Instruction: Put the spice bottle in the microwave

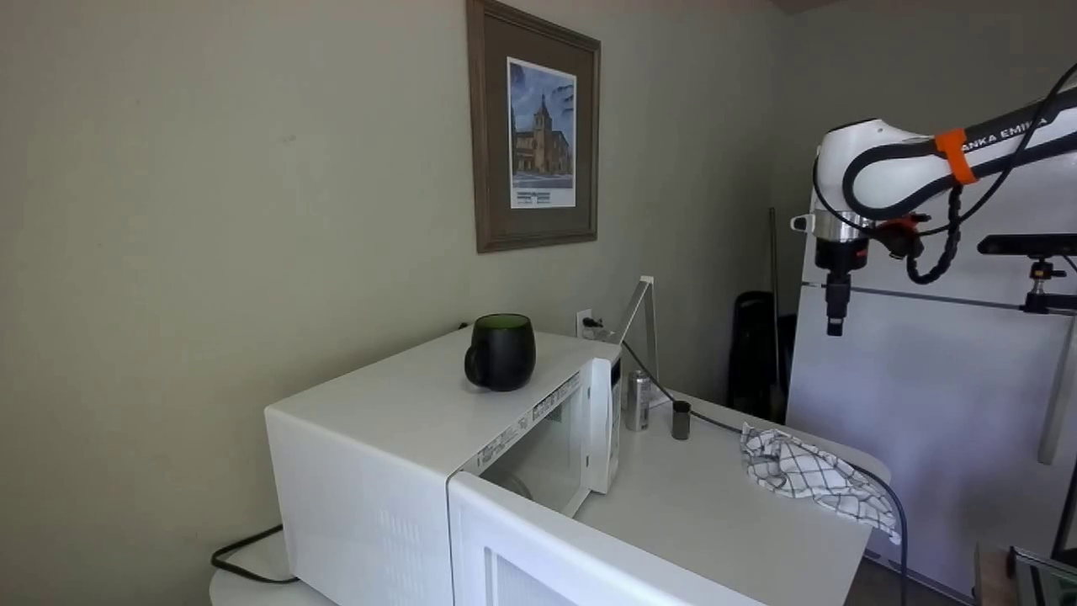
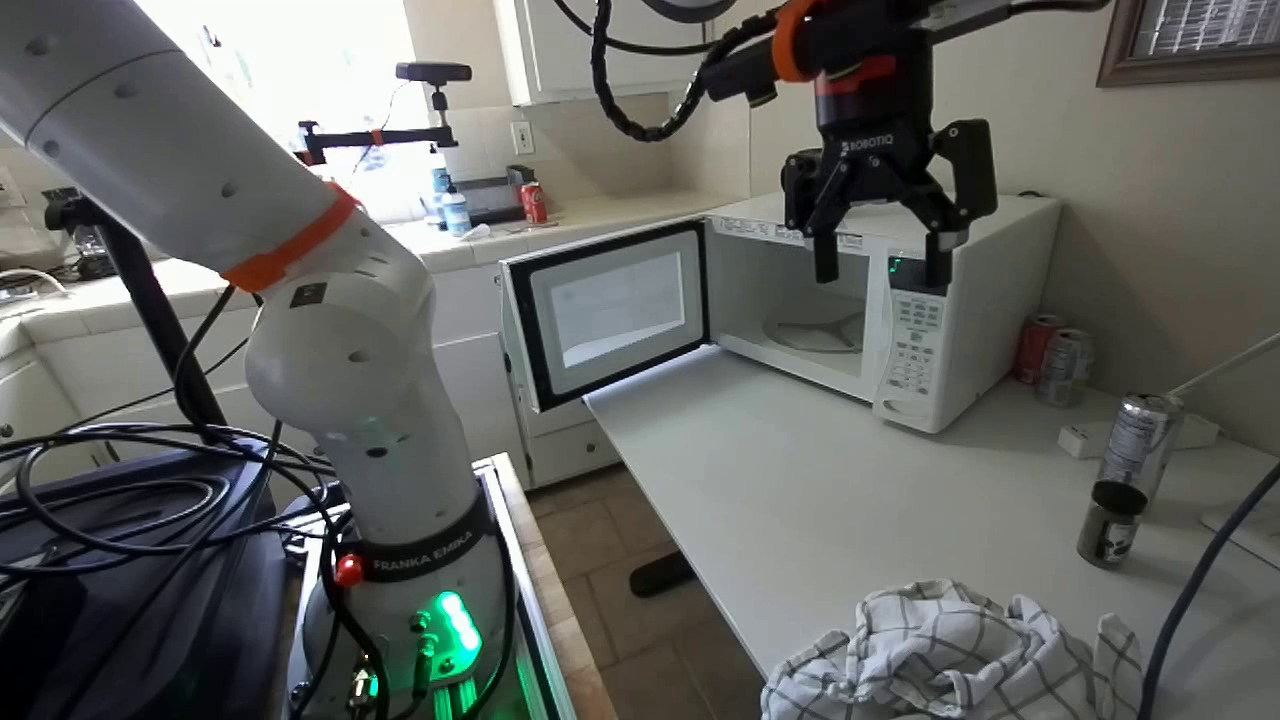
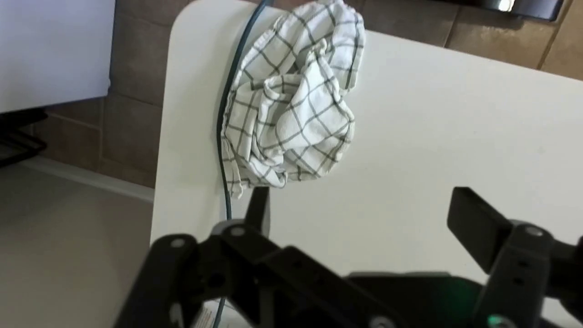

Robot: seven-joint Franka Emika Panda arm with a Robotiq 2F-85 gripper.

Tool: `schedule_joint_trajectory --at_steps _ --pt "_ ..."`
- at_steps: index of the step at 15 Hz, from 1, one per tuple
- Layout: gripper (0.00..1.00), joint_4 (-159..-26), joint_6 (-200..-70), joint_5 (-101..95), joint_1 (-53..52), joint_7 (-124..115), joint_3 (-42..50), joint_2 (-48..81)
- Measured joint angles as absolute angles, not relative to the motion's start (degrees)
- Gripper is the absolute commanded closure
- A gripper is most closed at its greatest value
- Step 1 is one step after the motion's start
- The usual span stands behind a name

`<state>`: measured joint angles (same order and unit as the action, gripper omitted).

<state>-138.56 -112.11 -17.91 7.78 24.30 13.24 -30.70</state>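
The spice bottle (image 1: 681, 420), small with a dark top and greyish body, stands upright on the white table. In an exterior view the spice bottle (image 2: 1110, 530) stands close to a silver can. It does not show in the wrist view. The white microwave (image 1: 362, 480) stands on the table with its door (image 2: 610, 310) swung wide open; the microwave (image 2: 1000, 290) shows a turntable (image 2: 815, 330) inside. My gripper (image 2: 882, 268) is open and empty, pointing down high above the table. It also shows edge-on in an exterior view (image 1: 835, 326) and in the wrist view (image 3: 362, 196), apart from the bottle.
A black mug (image 1: 502, 353) sits on the microwave. A silver can (image 1: 637, 401) stands by the bottle, with more cans (image 2: 1063, 368) beside the microwave. A checked cloth (image 3: 296, 109) and a dark cable (image 3: 223, 118) lie on the table (image 3: 455, 136). A fridge (image 1: 925, 404) stands beyond.
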Motion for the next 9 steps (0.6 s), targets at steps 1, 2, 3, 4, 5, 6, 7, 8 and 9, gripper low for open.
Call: schedule_joint_trajectory --at_steps 1,2,3,4,5,6,7,8,9 --pt "0.0 -138.6 -114.6 -17.0 7.1 24.6 13.6 -29.5" --pt "0.0 -138.7 -117.1 -15.8 6.3 24.9 13.9 -27.9" --pt "0.0 -138.7 -119.3 -14.2 5.6 25.2 14.1 -26.0" --pt "0.0 -138.8 -121.4 -12.5 5.1 25.3 14.3 -23.9" --pt "0.0 -138.8 -123.8 -11.1 4.7 25.3 14.3 -21.7" --pt "0.0 -139.0 -126.3 -9.5 4.7 25.3 14.5 -19.4" --pt "0.0 -139.1 -128.7 -7.6 4.7 25.5 14.9 -17.0" --pt "0.0 -139.2 -130.8 -5.7 4.8 25.5 15.6 -14.5" --pt "0.0 -139.1 -132.5 -3.7 5.1 25.6 16.3 -11.8"
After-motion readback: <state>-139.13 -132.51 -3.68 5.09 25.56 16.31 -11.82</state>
